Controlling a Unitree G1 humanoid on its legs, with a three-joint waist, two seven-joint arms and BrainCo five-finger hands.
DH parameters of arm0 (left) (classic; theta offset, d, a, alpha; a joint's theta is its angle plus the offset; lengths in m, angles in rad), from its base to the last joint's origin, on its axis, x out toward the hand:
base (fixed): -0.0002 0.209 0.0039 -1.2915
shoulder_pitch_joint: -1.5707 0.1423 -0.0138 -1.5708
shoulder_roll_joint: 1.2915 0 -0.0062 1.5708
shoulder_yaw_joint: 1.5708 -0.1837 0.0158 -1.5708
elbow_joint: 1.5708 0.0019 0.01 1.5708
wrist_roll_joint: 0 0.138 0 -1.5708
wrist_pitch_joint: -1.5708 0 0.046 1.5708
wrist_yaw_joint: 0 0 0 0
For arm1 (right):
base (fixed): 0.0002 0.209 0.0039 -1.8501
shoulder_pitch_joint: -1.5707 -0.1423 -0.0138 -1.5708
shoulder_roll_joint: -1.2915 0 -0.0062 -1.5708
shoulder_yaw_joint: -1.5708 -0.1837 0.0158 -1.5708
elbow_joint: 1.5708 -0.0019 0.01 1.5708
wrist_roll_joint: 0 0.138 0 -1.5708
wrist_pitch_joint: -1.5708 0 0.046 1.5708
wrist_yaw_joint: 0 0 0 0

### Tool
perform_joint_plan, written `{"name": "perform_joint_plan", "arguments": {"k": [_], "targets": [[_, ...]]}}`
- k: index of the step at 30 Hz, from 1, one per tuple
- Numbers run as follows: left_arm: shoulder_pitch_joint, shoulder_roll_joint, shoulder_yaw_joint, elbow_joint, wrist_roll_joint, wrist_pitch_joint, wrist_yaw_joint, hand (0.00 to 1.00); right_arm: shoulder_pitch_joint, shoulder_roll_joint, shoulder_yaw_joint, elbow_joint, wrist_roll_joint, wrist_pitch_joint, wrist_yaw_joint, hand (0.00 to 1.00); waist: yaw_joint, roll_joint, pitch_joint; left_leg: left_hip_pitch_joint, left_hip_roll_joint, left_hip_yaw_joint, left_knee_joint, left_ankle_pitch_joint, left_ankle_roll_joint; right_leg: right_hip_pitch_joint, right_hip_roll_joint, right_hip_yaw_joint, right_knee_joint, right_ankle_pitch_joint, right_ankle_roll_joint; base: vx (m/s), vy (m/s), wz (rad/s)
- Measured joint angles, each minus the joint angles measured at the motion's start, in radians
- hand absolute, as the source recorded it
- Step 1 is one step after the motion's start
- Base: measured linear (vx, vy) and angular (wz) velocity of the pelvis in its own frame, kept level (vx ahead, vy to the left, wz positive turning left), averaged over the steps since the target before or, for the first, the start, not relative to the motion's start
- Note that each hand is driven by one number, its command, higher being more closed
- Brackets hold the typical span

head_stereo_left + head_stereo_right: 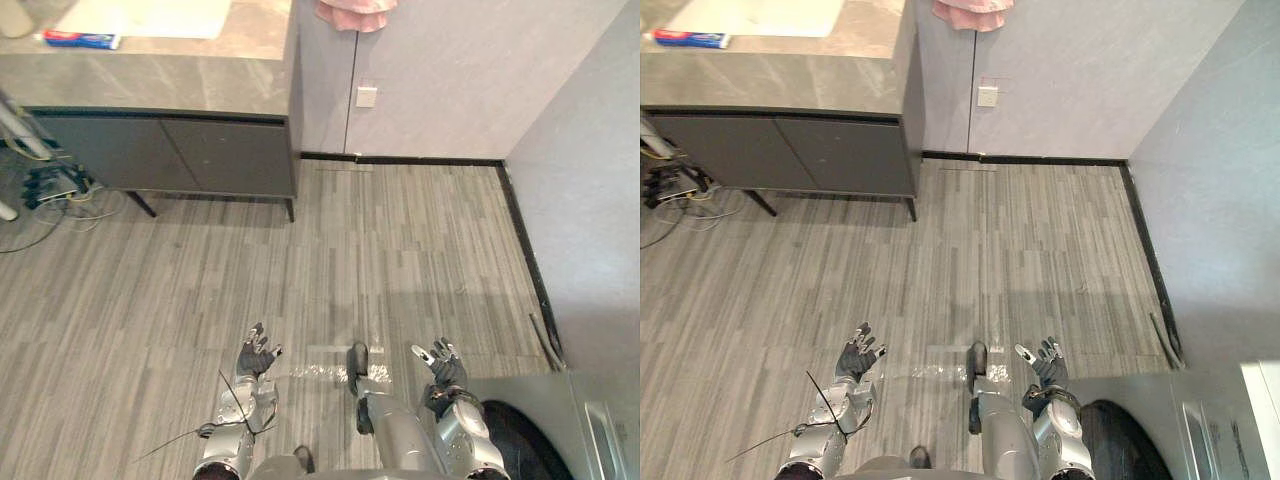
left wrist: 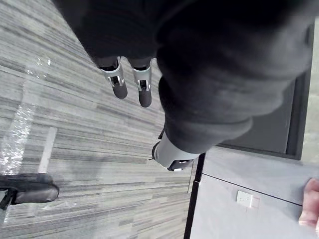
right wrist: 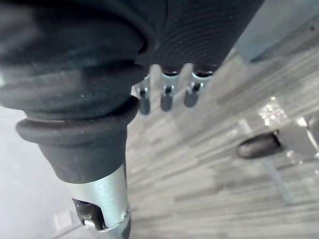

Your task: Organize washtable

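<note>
The washtable (image 1: 200,80) is a grey stone counter over dark cabinet doors, standing far ahead at the upper left. On its top lie a toothpaste tube (image 1: 80,39) in red and blue and a white mat (image 1: 150,15). My left hand (image 1: 256,353) hangs low over the wooden floor, fingers spread and straight, holding nothing. My right hand (image 1: 438,364) is held the same way at the lower right, also with nothing in it. Both hands are far from the counter. In the wrist views, straight fingers (image 2: 118,82) and fingers (image 3: 166,94) point at bare floor.
A pink cloth (image 1: 355,12) hangs on the wall beside the counter's right end. A white wall socket (image 1: 366,96) sits below it. Loose cables (image 1: 50,185) lie on the floor at the left. Grey walls close off the right side. A metal-edged unit (image 1: 590,420) stands at the lower right.
</note>
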Motion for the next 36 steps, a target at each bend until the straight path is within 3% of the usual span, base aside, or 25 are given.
{"name": "perform_joint_plan", "arguments": {"k": [1, 2, 4, 6, 8, 10, 13, 17, 18, 19, 20, 21, 22, 23, 24, 25, 26, 27, 28, 29, 30, 31, 32, 33, 36], "targets": [[0.002, -0.021, 0.008, 0.0, -0.008, 0.0, 0.0, 0.0, 0.001, 0.0, 0.022, -0.034, 0.0, -0.001, 0.003, 0.0, 0.002, 0.001, 0.0, -0.06, 0.01, -0.005, 0.182, 0.113, 0.029, 0.047, 0.0, 0.005, 0.007, -0.044, -0.017, 0.57, -0.195, -0.04], [0.005, -0.029, 0.008, -0.001, -0.025, -0.001, -0.002, 0.0, 0.0, -0.001, 0.037, -0.049, 0.0, -0.002, 0.008, 0.0, 0.01, 0.002, 0.0, -0.088, 0.025, -0.007, 0.278, 0.166, 0.036, 0.079, 0.005, 0.011, 0.004, -0.062, -0.025, 0.68, -0.218, -0.21], [0.009, -0.04, 0.008, 0.0, -0.065, -0.002, -0.005, 0.0, 0.004, -0.011, 0.077, -0.074, -0.001, -0.006, 0.02, 0.0, 0.029, 0.001, 0.001, -0.163, 0.077, 0.011, 0.542, 0.161, 0.06, 0.216, 0.032, 0.055, -0.02, -0.119, -0.043, 0.59, -0.172, -0.3], [0.008, -0.038, 0.01, -0.001, -0.084, -0.003, -0.005, 0.0, 0.01, -0.009, 0.079, -0.076, -0.001, -0.008, 0.02, 0.0, 0.045, -0.009, 0.001, -0.213, 0.106, 0.042, 0.61, 0.125, 0.11, 0.315, 0.032, 0.088, -0.049, -0.162, -0.038, 0.51, -0.112, -0.24], [0.011, -0.039, 0.016, -0.002, -0.092, -0.004, -0.005, 0.0, 0.01, -0.012, 0.075, -0.077, 0.001, -0.008, 0.02, 0.0, 0.055, -0.012, 0.001, -0.283, 0.109, 0.073, 0.578, 0.1, 0.142, 0.378, 0.022, 0.118, -0.081, -0.189, -0.032, 0.41, -0.056, -0.32], [0.032, -0.039, 0.021, -0.002, -0.106, -0.005, -0.005, 0.0, 0.014, -0.021, 0.065, -0.077, 0.004, -0.008, 0.02, 0.0, 0.059, -0.016, 0.003, -0.373, 0.071, 0.08, 0.45, 0.084, 0.163, 0.443, -0.003, 0.154, -0.097, -0.233, -0.018, 0.39, 0.026, -0.33], [0.084, -0.041, 0.026, -0.003, -0.11, -0.006, -0.005, 0.0, 0.036, -0.044, 0.056, -0.076, 0.005, -0.008, 0.019, 0.0, 0.078, -0.026, 0.005, -0.425, -0.009, 0.015, 0.191, 0.094, 0.148, 0.502, -0.034, 0.217, -0.089, -0.298, 0.011, 0.39, 0.106, -0.67], [0.159, -0.048, 0.121, -0.006, -0.109, -0.006, -0.002, 0.0, 0.036, -0.066, 0.054, -0.033, -0.012, -0.009, 0.02, 0.0, 0.112, -0.009, -0.013, -0.466, -0.053, -0.106, -0.216, 0.175, 0.036, 0.563, -0.055, 0.344, -0.033, -0.434, 0.066, 0.49, 0.246, -0.89], [0.171, -0.048, 0.136, -0.006, -0.109, -0.006, -0.001, 0.0, 0.039, -0.068, 0.055, -0.021, -0.015, -0.008, 0.021, 0.0, 0.113, -0.008, -0.021, -0.471, -0.052, -0.114, -0.244, 0.175, 0.035, 0.578, -0.062, 0.363, -0.031, -0.452, 0.075, 0.59, 0.36, -0.95], [0.185, -0.045, 0.171, 0.007, -0.109, -0.006, -0.001, 0.0, 0.04, -0.07, 0.053, 0.011, -0.023, -0.005, 0.021, 0.0, 0.127, -0.015, -0.048, -0.476, -0.07, -0.122, -0.231, 0.296, 0.028, 0.591, -0.091, 0.403, -0.024, -0.483, 0.099, 0.64, 0.39, -0.92], [0.182, -0.045, 0.202, 0.029, -0.111, -0.006, 0.001, 0.0, 0.04, -0.052, 0.033, 0.064, -0.037, 0.001, 0.025, 0.0, 0.137, -0.055, -0.077, -0.48, -0.098, -0.1, -0.191, 0.321, 0.076, 0.567, -0.132, 0.449, 0.006, -0.479, 0.114, 0.65, 0.382, -0.84], [0.176, -0.041, 0.219, 0.03, -0.111, -0.007, 0.002, 0.0, 0.036, -0.043, 0.027, 0.08, -0.044, 0.008, 0.031, 0.0, 0.136, -0.071, -0.082, -0.49, -0.107, -0.09, -0.149, 0.296, 0.097, 0.555, -0.145, 0.464, 0.027, -0.463, 0.133, 0.64, 0.343, -0.52], [0.165, -0.039, 0.254, 0.03, -0.112, -0.007, 0.002, 0.0, 0.033, -0.036, 0.018, 0.084, -0.053, 0.012, 0.042, 0.0, 0.131, -0.074, -0.08, -0.525, -0.103, -0.073, 0.004, 0.22, 0.13, 0.563, -0.152, 0.487, 0.06, -0.413, 0.157, 0.63, 0.329, -0.46], [0.165, -0.038, 0.285, 0.024, -0.114, -0.009, 0.0, 0.0, 0.03, -0.035, 0.016, 0.082, -0.058, 0.017, 0.043, 0.0, 0.142, -0.084, -0.074, -0.592, -0.103, -0.033, 0.224, 0.174, 0.132, 0.588, -0.161, 0.529, 0.095, -0.369, 0.154, 0.61, 0.35, -0.56], [0.17, -0.039, 0.289, 0.022, -0.115, -0.011, 0.0, 0.0, 0.031, -0.034, 0.017, 0.084, -0.065, 0.017, 0.046, 0.0, 0.145, -0.092, -0.088, -0.606, -0.106, -0.029, 0.261, 0.157, 0.12, 0.59, -0.169, 0.546, 0.124, -0.36, 0.164, 0.49, 0.333, -1.04], [0.206, -0.06, 0.288, 0.047, -0.125, 0.012, 0.021, 0.0, 0.04, -0.049, 0.018, 0.081, -0.074, 0.01, 0.058, 0.0, 0.158, -0.066, -0.12, -0.574, -0.1, -0.016, 0.186, 0.122, 0.147, 0.567, -0.166, 0.572, 0.212, -0.336, 0.187, 0.39, 0.339, -0.9], [0.238, -0.048, 0.296, 0.095, -0.13, 0.018, 0.031, 0.0, 0.039, -0.051, 0.017, 0.087, -0.073, 0.005, 0.063, 0.0, 0.156, -0.08, -0.152, -0.544, -0.12, 0.018, 0.198, 0.014, 0.179, 0.516, -0.177, 0.611, 0.343, -0.312, 0.209, 0.49, 0.367, -0.73], [0.24, -0.032, 0.287, 0.12, -0.129, 0.019, 0.029, 0.0, 0.04, -0.047, 0.017, 0.087, -0.073, 0.005, 0.063, 0.0, 0.156, -0.091, -0.154, -0.532, -0.137, 0.033, 0.196, -0.002, 0.19, 0.479, -0.179, 0.638, 0.421, -0.273, 0.243, 0.43, 0.306, -0.25], [0.244, -0.019, 0.279, 0.139, -0.13, 0.041, 0.034, 0.0, 0.039, -0.045, 0.017, 0.111, -0.067, 0.006, 0.061, 0.0, 0.157, -0.09, -0.151, -0.499, -0.153, 0.04, 0.174, -0.024, 0.207, 0.409, -0.161, 0.651, 0.55, -0.14, 0.323, 0.35, 0.206, -0.1], [0.245, -0.019, 0.28, 0.144, -0.145, 0.062, 0.044, 0.0, 0.035, -0.041, 0.021, 0.121, -0.053, 0.008, 0.061, 0.0, 0.154, -0.087, -0.148, -0.473, -0.159, 0.04, 0.148, -0.026, 0.21, 0.375, -0.154, 0.644, 0.612, -0.111, 0.336, 0.3, 0.184, -0.15], [0.248, -0.015, 0.298, 0.15, -0.203, 0.099, 0.075, 0.0, 0.033, -0.025, 0.034, 0.122, -0.021, 0.006, 0.066, 0.0, 0.15, -0.082, -0.128, -0.401, -0.162, 0.04, 0.093, -0.026, 0.211, 0.303, -0.155, 0.574, 0.715, -0.168, 0.312, 0.44, 0.269, -0.19], [0.271, -0.009, 0.295, 0.157, -0.225, 0.124, 0.087, 0.0, 0.032, -0.011, 0.046, 0.121, 0.006, 0.004, 0.071, 0.0, 0.15, -0.075, -0.108, -0.314, -0.16, 0.039, 0.025, -0.023, 0.207, 0.239, -0.187, 0.44, 0.752, -0.253, 0.232, 0.43, 0.255, -0.23], [0.296, -0.004, 0.285, 0.157, -0.223, 0.123, 0.087, 0.0, 0.041, -0.008, 0.061, 0.121, 0.011, 0.002, 0.077, 0.0, 0.149, -0.075, -0.104, -0.268, -0.158, 0.04, -0.013, -0.02, 0.203, 0.216, -0.202, 0.38, 0.747, -0.285, 0.213, 0.44, 0.199, -0.17], [0.356, 0.018, 0.258, 0.158, -0.206, 0.123, 0.087, 0.0, 0.065, -0.007, 0.09, 0.108, 0.022, -0.001, 0.095, 0.0, 0.135, -0.065, -0.098, -0.169, -0.153, 0.033, -0.085, -0.019, 0.198, 0.171, -0.209, 0.283, 0.698, -0.353, 0.216, 0.3, 0.065, -0.02], [0.412, 0.058, 0.203, 0.163, -0.195, 0.124, 0.087, 0.0, 0.093, -0.01, 0.095, 0.093, 0.041, -0.007, 0.112, 0.0, 0.112, -0.072, -0.095, -0.084, -0.136, 0.001, -0.136, -0.042, 0.167, 0.092, -0.185, 0.224, 0.509, -0.39, 0.248, 0.35, -0.065, 0.34]]}}
